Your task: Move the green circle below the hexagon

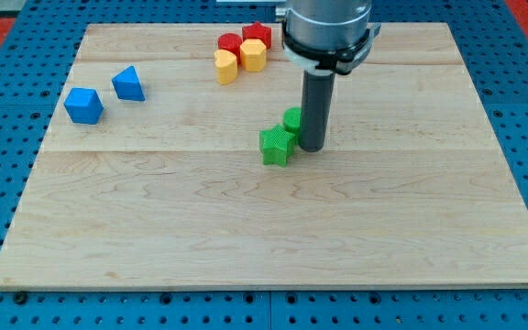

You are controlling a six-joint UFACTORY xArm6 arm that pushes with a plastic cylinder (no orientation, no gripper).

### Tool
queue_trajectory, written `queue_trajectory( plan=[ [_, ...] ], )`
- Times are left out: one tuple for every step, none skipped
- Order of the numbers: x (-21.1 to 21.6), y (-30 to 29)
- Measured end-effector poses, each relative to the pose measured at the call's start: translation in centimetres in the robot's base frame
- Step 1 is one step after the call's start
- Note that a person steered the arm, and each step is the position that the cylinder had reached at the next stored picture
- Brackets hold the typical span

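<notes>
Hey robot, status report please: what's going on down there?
My tip touching green circle, its right. Yellow hexagon far above. Green star crowding circle's lower left.

Green circle (291, 118): small green cylinder, upright on the wooden counter (246, 238), near centre, partly hidden by the rod at its 3 o'clock; its 7 o'clock side touched a green star-shaped block (276, 145). Yellow hexagon (254, 55): flat-topped yellow block, upright, near the counter's far edge, at about 11 o'clock from the circle and well apart from it. It was packed tight among yellow and red neighbours.
</notes>
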State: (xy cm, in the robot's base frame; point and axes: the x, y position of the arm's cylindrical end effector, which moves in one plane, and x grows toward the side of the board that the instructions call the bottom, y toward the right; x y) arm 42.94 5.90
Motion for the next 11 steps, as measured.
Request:
queue_trajectory(
  plan=[
    [-0.9,-2.7],
    [-0.8,-0.4],
    [1.7,6.6],
    [-0.9,8.3],
    [-2.5,2.7],
    [-3.3,-5.4],
    [-7.4,-5.9],
    [-9.1,-6.1],
    [-1.9,3.1],
    [4.7,5.5],
    [4.4,-1.9]
  ],
)
